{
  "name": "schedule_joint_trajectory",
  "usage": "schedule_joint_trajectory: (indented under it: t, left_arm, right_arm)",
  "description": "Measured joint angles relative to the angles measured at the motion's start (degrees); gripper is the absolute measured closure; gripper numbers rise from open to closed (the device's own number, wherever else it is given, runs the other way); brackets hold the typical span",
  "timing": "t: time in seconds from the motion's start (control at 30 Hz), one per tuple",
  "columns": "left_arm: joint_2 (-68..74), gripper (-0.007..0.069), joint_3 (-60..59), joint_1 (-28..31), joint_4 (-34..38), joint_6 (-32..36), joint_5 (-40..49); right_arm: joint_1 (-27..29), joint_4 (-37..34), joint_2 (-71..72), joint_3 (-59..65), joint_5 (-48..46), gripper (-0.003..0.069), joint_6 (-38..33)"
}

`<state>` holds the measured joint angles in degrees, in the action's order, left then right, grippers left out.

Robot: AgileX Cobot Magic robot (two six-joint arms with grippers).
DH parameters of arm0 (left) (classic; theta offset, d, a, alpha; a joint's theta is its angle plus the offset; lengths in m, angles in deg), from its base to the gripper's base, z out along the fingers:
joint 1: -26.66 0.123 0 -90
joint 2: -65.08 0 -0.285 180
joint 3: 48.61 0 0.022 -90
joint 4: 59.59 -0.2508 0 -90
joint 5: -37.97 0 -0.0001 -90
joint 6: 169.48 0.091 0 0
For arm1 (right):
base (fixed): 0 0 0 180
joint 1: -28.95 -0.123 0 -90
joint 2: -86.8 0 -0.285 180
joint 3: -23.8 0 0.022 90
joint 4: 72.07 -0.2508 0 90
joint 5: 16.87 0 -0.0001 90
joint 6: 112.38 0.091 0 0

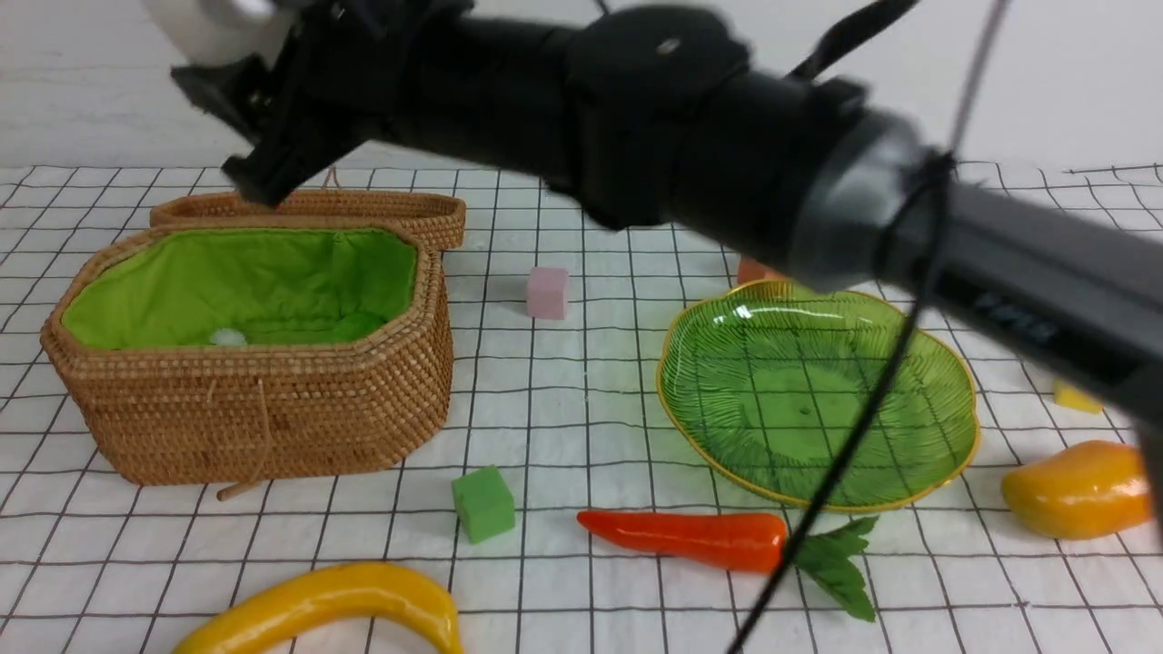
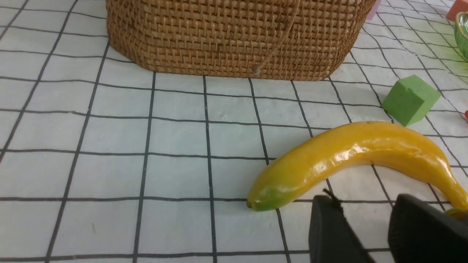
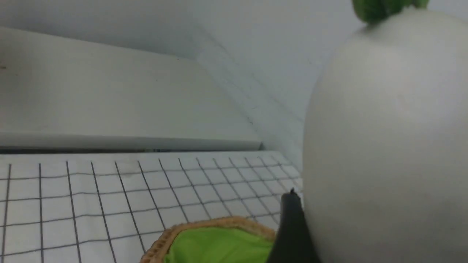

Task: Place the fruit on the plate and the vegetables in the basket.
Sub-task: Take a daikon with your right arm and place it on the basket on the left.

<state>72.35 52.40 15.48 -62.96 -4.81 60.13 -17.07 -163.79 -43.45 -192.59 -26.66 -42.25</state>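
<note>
One radish (image 3: 387, 138), white with green leaves, is clamped in our right gripper (image 1: 263, 118), at the upper left of the front view, above the basket (image 1: 363, 391); its fingers are spread around the body. Green cloth (image 1: 236, 282) lines the basket; the woven lid (image 1: 445, 213) lies behind it. Our left gripper (image 2: 373, 226) shows at the lower right of its wrist view, near the banana (image 2: 343, 160); its fingers stand a moderate gap apart. In the front view, the banana lies at the lower left; the green cube (image 1: 483, 504) sits between basket and carrot (image 1: 690, 536), lower centre; the glass plate (image 1: 818, 391) occupies the right half, the mango (image 1: 1077, 490) the right edge; the pink cube (image 1: 547, 292) rests at upper centre.
</note>
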Motion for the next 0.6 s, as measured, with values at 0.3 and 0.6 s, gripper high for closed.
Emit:
schedule_joint_trajectory:
  t: [0.3,0.6]
  left_arm:
    - [0.00,0.0386,0.00,0.00,0.00,0.00,0.00]
    - [0.00,0.0386,0.00,0.00,0.00,0.00,0.00]
  right_arm:
    - [-0.83,-7.93,-12.92,-4.53,12.13,0.0177,-4.91]
    - [-0.64,-8.30,-12.12,-5.34,9.80,-0.0020,-2.82]
